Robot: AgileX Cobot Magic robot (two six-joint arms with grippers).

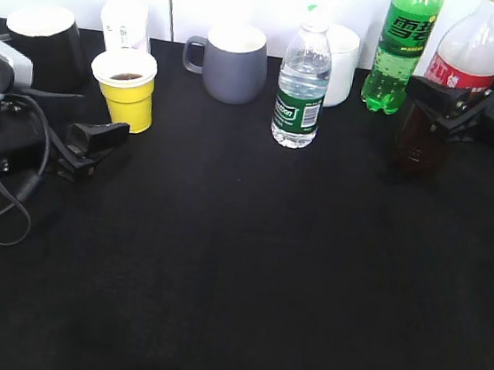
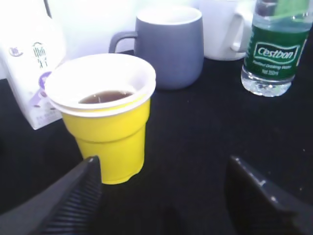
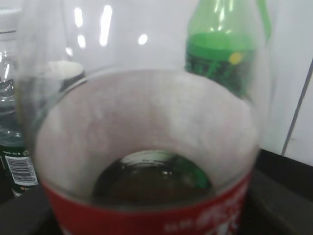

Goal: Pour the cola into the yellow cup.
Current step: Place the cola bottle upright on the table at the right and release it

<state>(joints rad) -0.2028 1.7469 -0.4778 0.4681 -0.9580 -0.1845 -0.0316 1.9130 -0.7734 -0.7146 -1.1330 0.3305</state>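
Setting the cola bottle (image 1: 455, 84) down looks like the step in hand: the right hand (image 1: 439, 104) grips it at the label, base at or near the table (image 1: 237, 273). Lower it upright before letting go. The yellow cup (image 1: 126, 89), holding some dark liquid, stands just ahead of the released left hand (image 1: 91, 142).

Grey mug (image 1: 234, 63), water bottle (image 1: 301, 88), green soda bottle (image 1: 402, 46).

Left gripper (image 1: 100, 143): your jaws stand apart, nothing between them.
Right gripper (image 1: 442, 105): your jaws closed on the cola (image 1: 462, 62).
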